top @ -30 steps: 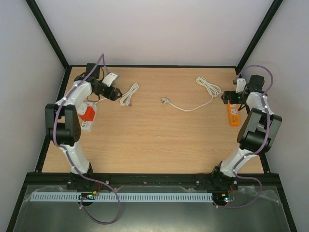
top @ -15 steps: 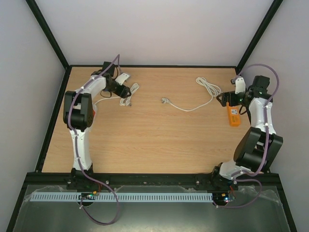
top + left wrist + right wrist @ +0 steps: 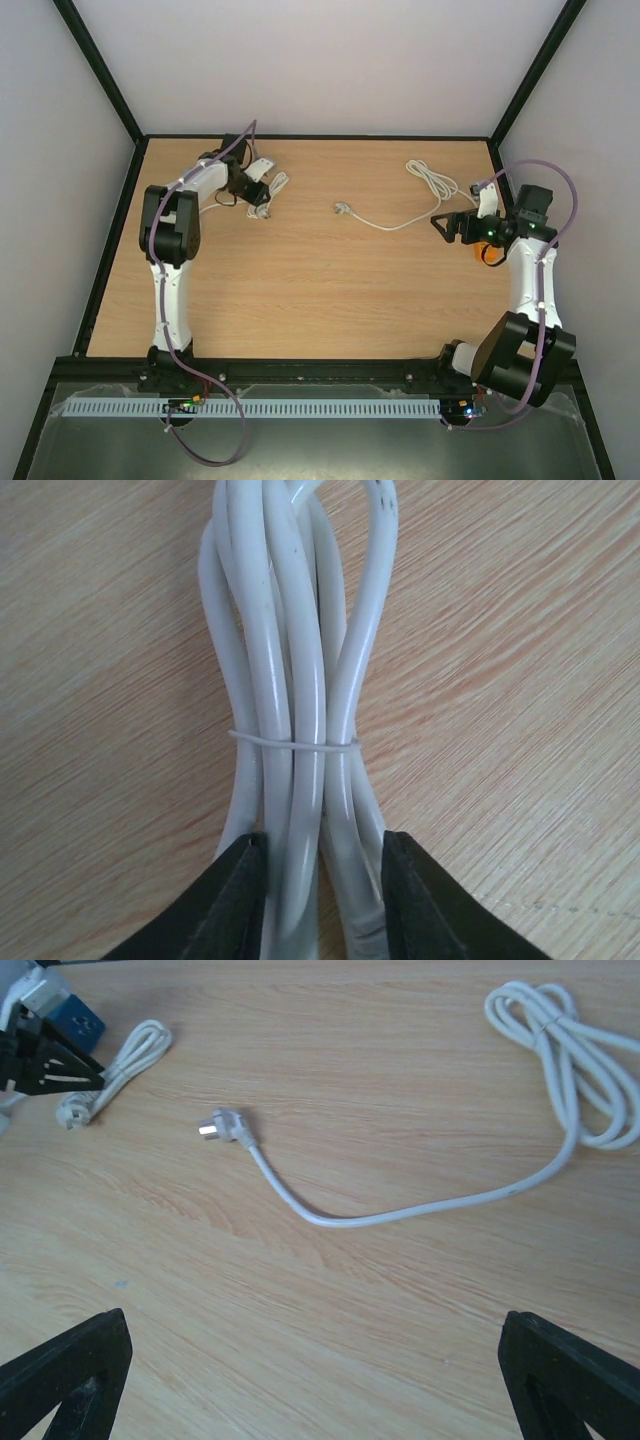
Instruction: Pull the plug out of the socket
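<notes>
A white plug [image 3: 343, 208] lies loose on the wooden table [image 3: 300, 290], and its cord runs right to a coil [image 3: 430, 180]. The right wrist view shows this plug [image 3: 225, 1125] and coil [image 3: 565, 1055] too. The socket, an orange power strip [image 3: 483, 252], shows only a sliver under my right arm, well apart from the plug. A second white cable bundle [image 3: 272, 188], tied with a thin band, lies at the far left. My left gripper [image 3: 260, 198] is shut on that bundle [image 3: 290, 680], a finger [image 3: 235, 900] pressing each side. My right gripper [image 3: 446, 226] hovers open, empty.
Black frame rails [image 3: 110, 240] border the table on the left, back and right, with walls beyond. The left gripper and its bundle [image 3: 130, 1060] appear at the top left of the right wrist view.
My left arm moved right to the tied bundle and its fingers closed on it. My right arm shifted over the orange strip, slightly toward the table's middle, still open.
</notes>
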